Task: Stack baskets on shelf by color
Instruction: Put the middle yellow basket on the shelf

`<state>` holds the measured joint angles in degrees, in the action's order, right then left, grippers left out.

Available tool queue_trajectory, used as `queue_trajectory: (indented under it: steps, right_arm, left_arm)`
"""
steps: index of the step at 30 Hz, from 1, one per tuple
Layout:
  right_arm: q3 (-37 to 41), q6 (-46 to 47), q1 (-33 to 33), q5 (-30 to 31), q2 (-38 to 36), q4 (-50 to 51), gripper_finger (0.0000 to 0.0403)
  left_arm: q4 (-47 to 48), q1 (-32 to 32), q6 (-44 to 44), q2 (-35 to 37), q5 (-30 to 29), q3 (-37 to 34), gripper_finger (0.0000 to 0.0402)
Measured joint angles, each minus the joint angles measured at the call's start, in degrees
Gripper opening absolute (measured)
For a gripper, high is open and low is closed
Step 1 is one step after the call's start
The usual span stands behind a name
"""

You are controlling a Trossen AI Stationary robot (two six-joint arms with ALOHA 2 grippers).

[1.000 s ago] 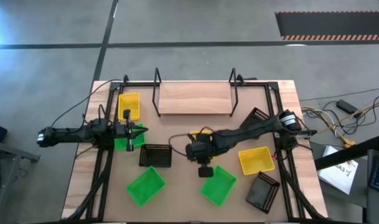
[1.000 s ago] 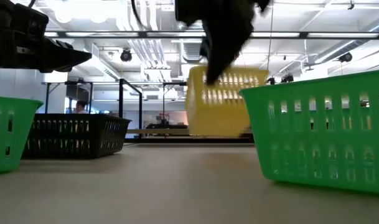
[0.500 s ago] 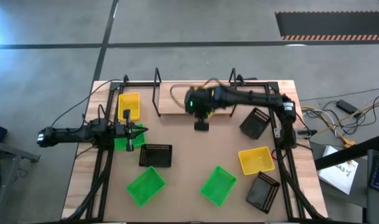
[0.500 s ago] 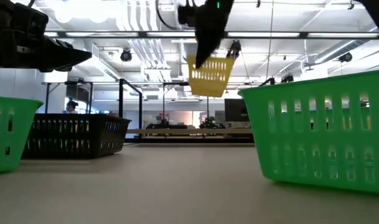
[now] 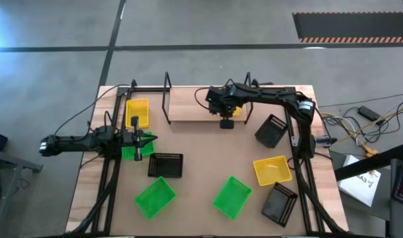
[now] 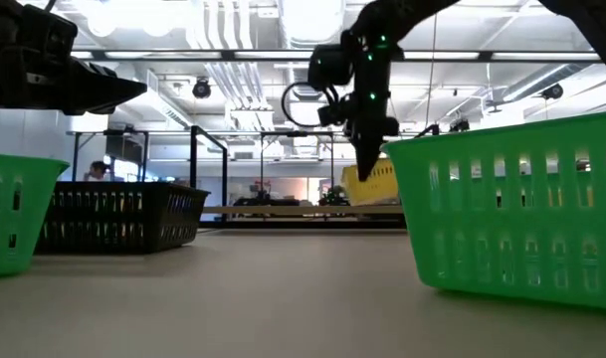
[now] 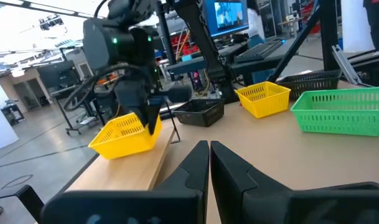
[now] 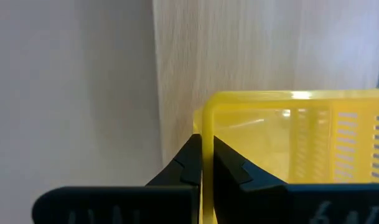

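My right gripper [image 5: 226, 116] hangs over the right part of the shelf [image 5: 194, 104], a light wooden board with black wire frames, and is shut on a yellow basket [image 7: 122, 135]; in the high view the arm covers most of it. My left gripper [image 7: 210, 152] is shut and empty, hovering above a green basket [image 5: 130, 151] near the table's left edge. On the tabletop stand two more yellow baskets [image 5: 137, 112] [image 5: 272, 170], three green ones [image 5: 154, 197] [image 5: 231, 196] and three black ones [image 5: 166, 165] [image 5: 272, 130] [image 5: 280, 201]. My right gripper [image 8: 203, 146] holds the yellow basket by the top rim of one wall [image 8: 207, 127], close to a corner. One finger is inside the basket and one outside. The fingers come from above, pointing down. The basket sits slightly tilted, with its bottom [image 7: 117, 148] at the shelf board.
The shelf's left and middle parts [image 5: 188, 106] are bare wood. The black wire frames [image 5: 167, 99] [image 5: 249, 99] stand up at its ends. Black rails [image 5: 108, 172] run along both table sides. There is open tabletop [image 5: 201, 152] between the shelf and the near baskets.
My right gripper lifted the yellow basket off the middle of the table, carried it high toward the far edge, then moved right along the shelf and came down. The basket went from hanging in the air to sitting low at the shelf's right part.
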<state>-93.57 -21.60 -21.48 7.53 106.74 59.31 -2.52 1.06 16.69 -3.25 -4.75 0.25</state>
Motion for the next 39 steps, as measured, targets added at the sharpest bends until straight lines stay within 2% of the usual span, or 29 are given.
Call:
queue_trajectory:
  steps: [16,21,30,35,39]
  right_arm:
    - [2.26,-2.45,-1.56,-1.7,-0.13,-1.32,0.0009]
    - [2.26,-2.52,-1.55,-1.06,-0.13,-0.86,0.0012]
    - [2.31,-2.96,-1.55,1.51,-0.61,0.74,0.0082]
    - [1.15,3.63,-1.38,1.49,-3.03,1.23,0.0121]
    - [0.95,11.97,-0.31,1.01,-6.61,1.62,0.0132]
  left_arm:
    - [-0.02,-0.01,-0.09,0.0,0.02,0.0,0.0]
    - [0.0,0.0,-4.4,0.0,0.05,0.0,0.0]
    - [0.0,-0.01,-7.34,0.0,0.07,0.0,0.0]
    - [0.0,-0.01,-7.34,0.0,0.07,0.0,0.0]
    - [0.0,0.0,-7.32,-0.02,0.04,0.0,0.0]
